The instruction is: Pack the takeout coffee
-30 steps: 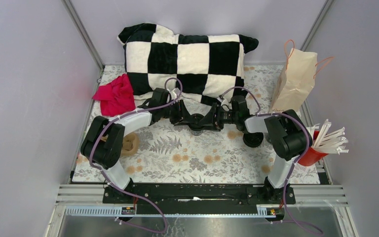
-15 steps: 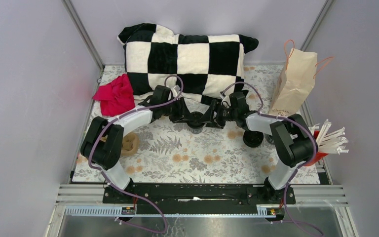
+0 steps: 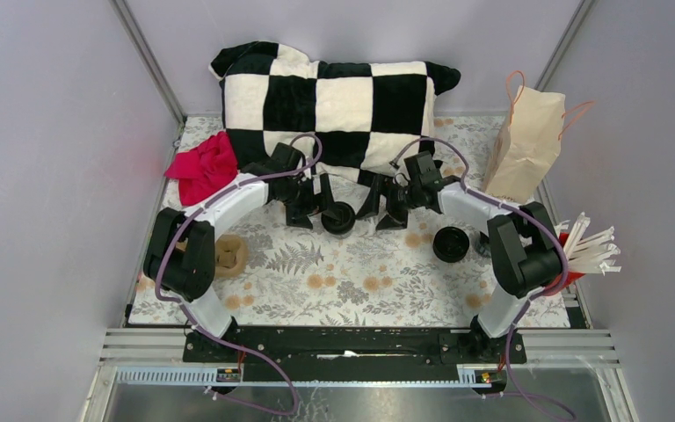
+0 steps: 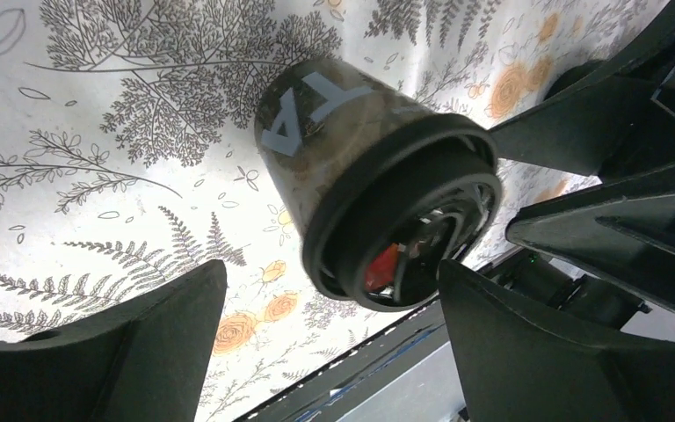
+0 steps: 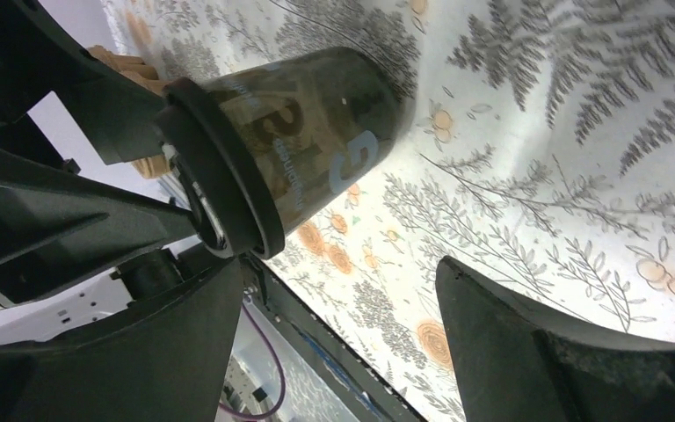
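Note:
One takeout coffee, a see-through cup (image 3: 337, 217) with a black lid, stands upright on the floral cloth between my two grippers. My left gripper (image 3: 314, 207) is just left of it and open, touching nothing. My right gripper (image 3: 383, 209) is just right of it and also open. In the left wrist view the cup (image 4: 360, 167) sits beyond the spread fingertips (image 4: 141, 343), apart from them. The right wrist view shows the same cup (image 5: 308, 132) ahead of that gripper's left finger (image 5: 141, 352). A loose black lid lies further right.
A brown pulp carrier (image 3: 228, 255) lies by the left arm. A paper bag (image 3: 523, 145) stands at the back right. A red cup of white straws (image 3: 571, 259) is at the right edge. A checkered pillow (image 3: 334, 105) and a red cloth (image 3: 204, 169) lie at the back.
Both grippers have opened wide and drawn back a little from the cup between them. The cup now stands free on the cloth, slightly left of where it was.

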`<state>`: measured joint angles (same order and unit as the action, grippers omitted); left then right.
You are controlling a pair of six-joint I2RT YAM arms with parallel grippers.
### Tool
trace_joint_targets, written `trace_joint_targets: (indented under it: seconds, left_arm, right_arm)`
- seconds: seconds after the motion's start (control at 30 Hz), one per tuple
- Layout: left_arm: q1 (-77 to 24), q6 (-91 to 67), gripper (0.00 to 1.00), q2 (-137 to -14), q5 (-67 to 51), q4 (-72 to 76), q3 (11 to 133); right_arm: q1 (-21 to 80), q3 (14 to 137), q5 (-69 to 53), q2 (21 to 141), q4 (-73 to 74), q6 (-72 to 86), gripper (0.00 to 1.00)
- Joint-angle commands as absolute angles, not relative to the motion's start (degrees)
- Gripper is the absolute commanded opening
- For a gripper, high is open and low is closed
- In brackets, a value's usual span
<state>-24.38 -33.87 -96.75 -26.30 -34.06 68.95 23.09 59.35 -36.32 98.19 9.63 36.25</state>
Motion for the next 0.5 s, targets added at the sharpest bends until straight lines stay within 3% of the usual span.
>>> trace_joint_targets:
  seconds: [0.0,0.47]
  left_arm:
    - [-23.25,-32.83,0.94,-96.84,-27.05,-35.59,74.59]
    - [-22.05,-31.46,0.97,-95.75,-25.36,-37.62,76.98]
  right_arm:
    - [22.59,67.84,-39.74,101.33,14.22,34.49,0.87]
    - [23.41,77.97,-37.74,106.45,24.09,30.16,0.89]
